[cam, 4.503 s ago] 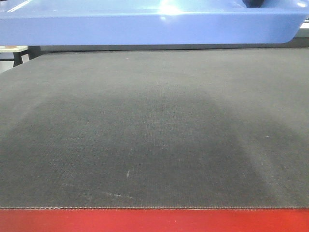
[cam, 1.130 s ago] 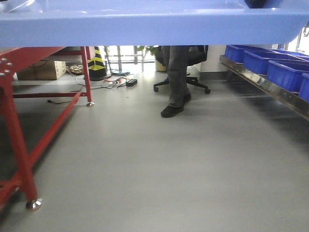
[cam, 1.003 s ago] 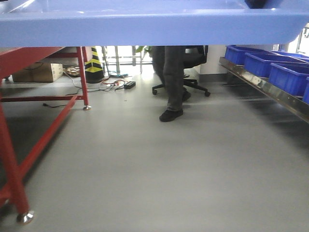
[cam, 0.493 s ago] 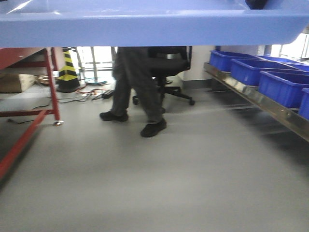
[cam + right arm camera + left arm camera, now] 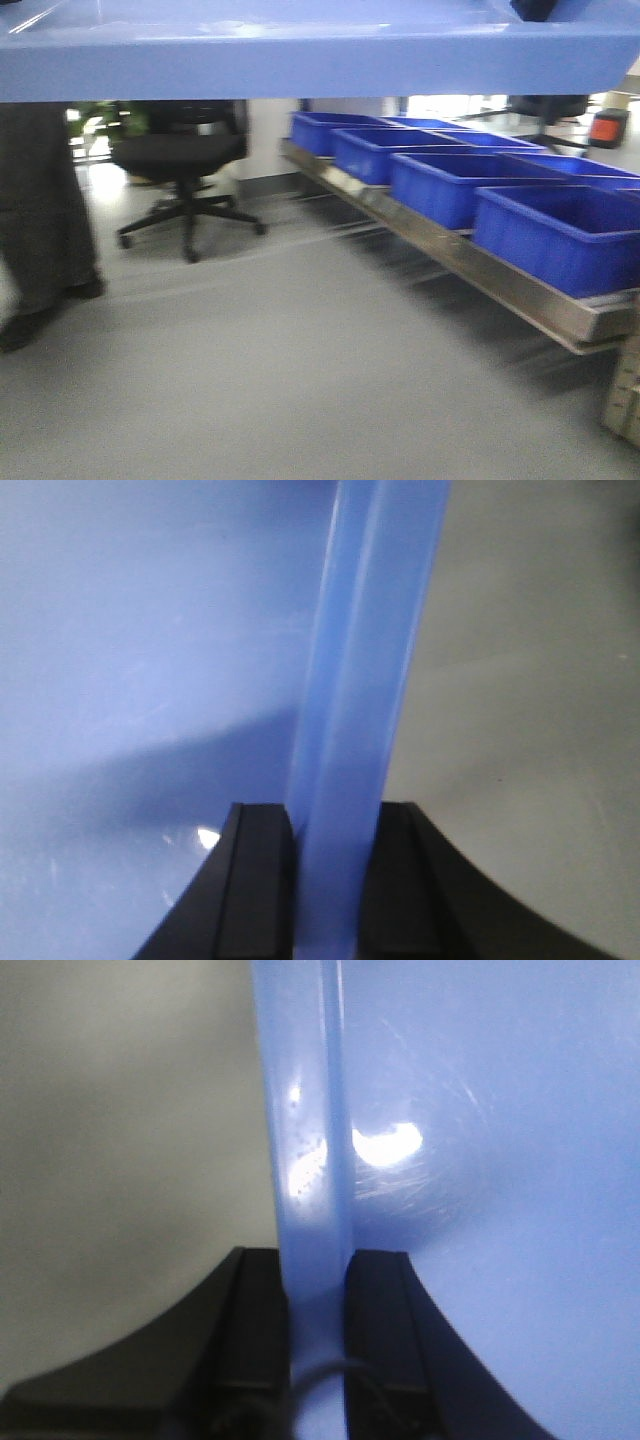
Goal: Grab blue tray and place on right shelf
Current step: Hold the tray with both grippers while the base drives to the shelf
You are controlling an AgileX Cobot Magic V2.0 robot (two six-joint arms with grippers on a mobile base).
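Carrying the blue tray [image 5: 300, 60] between both arms, I judge the transport step to be in hand and placement not yet begun. Front view: the tray's underside and flared rim span the top of the frame, well above the grey floor [image 5: 300, 400]. To the right runs the right shelf [image 5: 455, 262], its steel front lip slanting away from me, and the visible level is occupied by a row of dark blue bins [image 5: 450, 185]. A perforated upright [image 5: 625, 400] shows at the lower right corner. An office chair [image 5: 185, 160] stands at the far left, and a person's dark trouser leg [image 5: 40, 210] is at the left edge. The picture is smeared, so fine detail on the shelf cannot be read. Left wrist view: the left gripper [image 5: 316, 1300] is clamped narrow on the tray rim, one black pad on each face, with no gap showing. Right wrist view: the right gripper [image 5: 335, 875] is likewise pinched tight on the opposite rim, pads flush to the plastic. Assessment: the grasp looks secure on both sides. The next move calls for squaring up to the rack and finding a level with room, since this one is taken by bins, then bringing the tray in level over the front lip before either grip is loosened.
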